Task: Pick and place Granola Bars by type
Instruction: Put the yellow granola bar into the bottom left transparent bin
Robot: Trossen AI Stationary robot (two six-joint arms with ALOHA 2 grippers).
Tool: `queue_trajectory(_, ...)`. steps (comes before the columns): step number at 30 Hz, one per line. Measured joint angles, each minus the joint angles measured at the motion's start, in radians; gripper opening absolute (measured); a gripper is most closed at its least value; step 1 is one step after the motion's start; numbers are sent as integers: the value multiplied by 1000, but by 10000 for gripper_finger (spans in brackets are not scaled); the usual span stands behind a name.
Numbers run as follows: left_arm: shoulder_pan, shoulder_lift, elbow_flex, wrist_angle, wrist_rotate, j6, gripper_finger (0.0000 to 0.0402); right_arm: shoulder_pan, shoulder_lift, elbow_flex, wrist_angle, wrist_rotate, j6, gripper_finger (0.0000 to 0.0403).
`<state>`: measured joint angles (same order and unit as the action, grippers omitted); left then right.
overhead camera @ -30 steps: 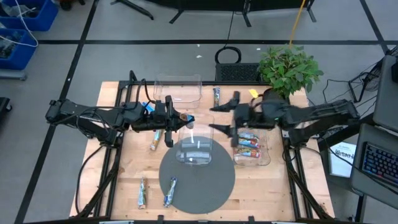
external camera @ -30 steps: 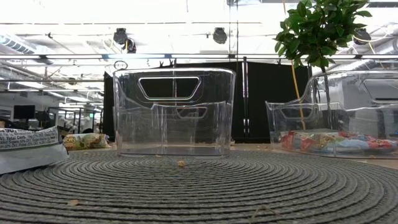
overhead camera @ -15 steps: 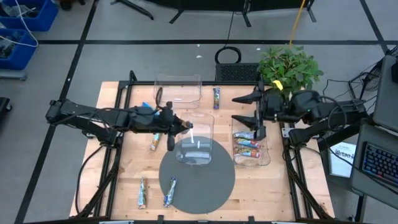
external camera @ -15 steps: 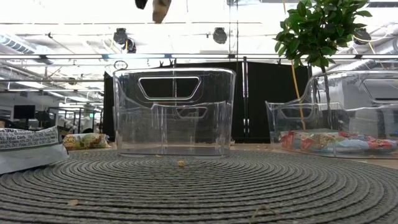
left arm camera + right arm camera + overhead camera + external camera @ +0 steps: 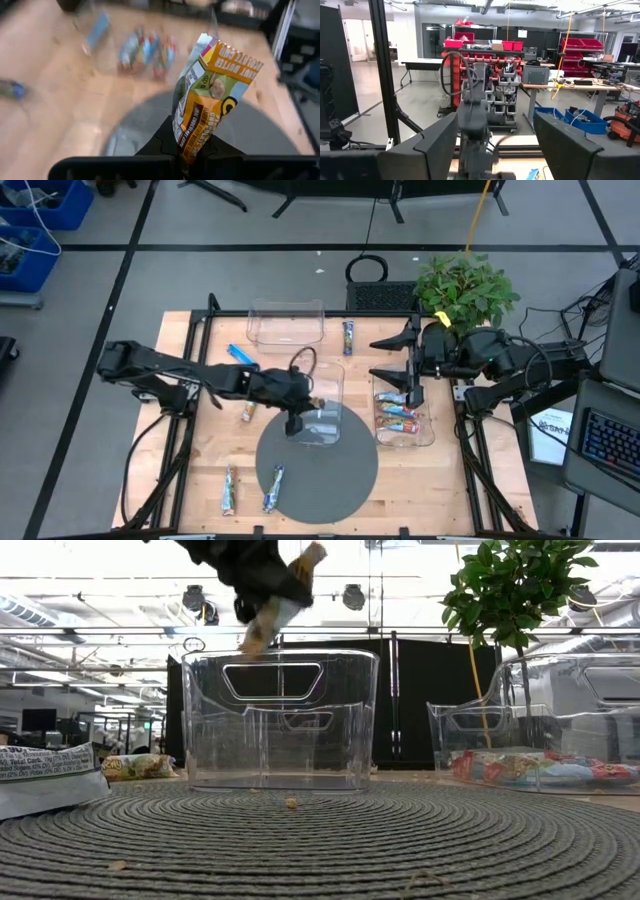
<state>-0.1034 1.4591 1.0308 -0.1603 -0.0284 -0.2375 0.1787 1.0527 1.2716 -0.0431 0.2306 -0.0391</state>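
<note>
Left end effector (image 5: 187, 152) now over bin (image 5: 322, 402), clamping granola bar (image 5: 210, 95).

Bright, even indoor light; one wrist picture is blurred.

The light comes from ceiling lamps (image 5: 350, 595), which glare white in the low view, and shadows on the table (image 5: 180, 470) are soft and weak. In the left wrist view the bar (image 5: 210, 95) is fairly sharp, but the table behind it is smeared. In the low view the mat (image 5: 320, 840) is sharp and the clear bin (image 5: 280, 720) carries pale reflections.
</note>
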Motion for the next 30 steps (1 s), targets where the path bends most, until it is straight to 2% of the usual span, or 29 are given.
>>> queue_trajectory(8,14,124,-1,9,84,-3,10,14,1,0,1,0,1,251)
queue_trajectory(20,15,275,-1,-6,155,0,10,69,1,0,1,1,20,251)
queue_trajectory(30,18,330,1,-28,215,15,10,95,1,0,1,3,28,251)
